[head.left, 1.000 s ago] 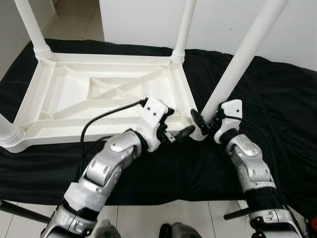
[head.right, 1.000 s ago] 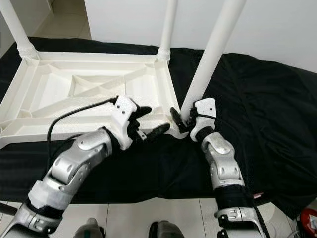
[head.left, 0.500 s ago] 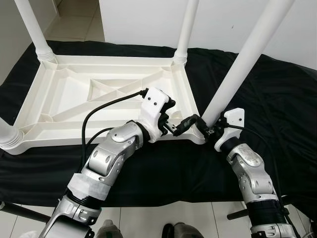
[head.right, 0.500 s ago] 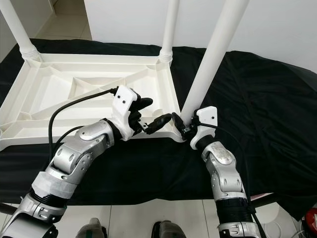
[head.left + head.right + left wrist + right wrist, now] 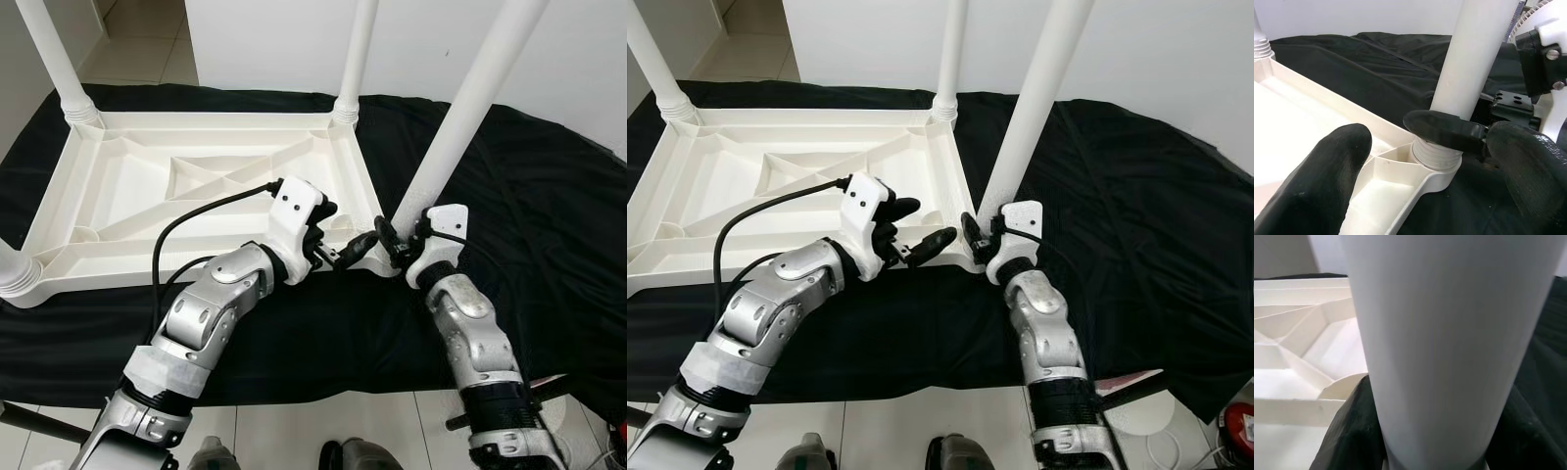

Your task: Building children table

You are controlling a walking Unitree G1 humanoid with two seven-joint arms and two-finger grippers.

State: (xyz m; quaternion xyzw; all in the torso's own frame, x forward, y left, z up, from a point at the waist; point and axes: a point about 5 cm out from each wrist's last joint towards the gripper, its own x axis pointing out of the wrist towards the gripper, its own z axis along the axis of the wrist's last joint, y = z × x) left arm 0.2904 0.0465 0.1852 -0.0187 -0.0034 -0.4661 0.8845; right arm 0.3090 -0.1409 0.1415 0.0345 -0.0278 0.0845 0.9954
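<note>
Right gripper (image 5: 397,238) jaws pinch the white plastic table leg (image 5: 460,113) at its socket (upside-down white tabletop (image 5: 196,191)); left gripper (image 5: 343,240) jaws spread beside it.

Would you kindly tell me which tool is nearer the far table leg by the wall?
Left. The left tool sits closer below the far leg; the right tool grips the near leg, farther off.

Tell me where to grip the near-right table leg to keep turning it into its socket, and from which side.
Grip the leg low, just above its threaded collar, where the round shaft is narrowest to span and closest to the socket. Come from the near, outer side over the black cloth, as the right gripper does; the upturned tabletop and its ribs block the inner side.
</note>
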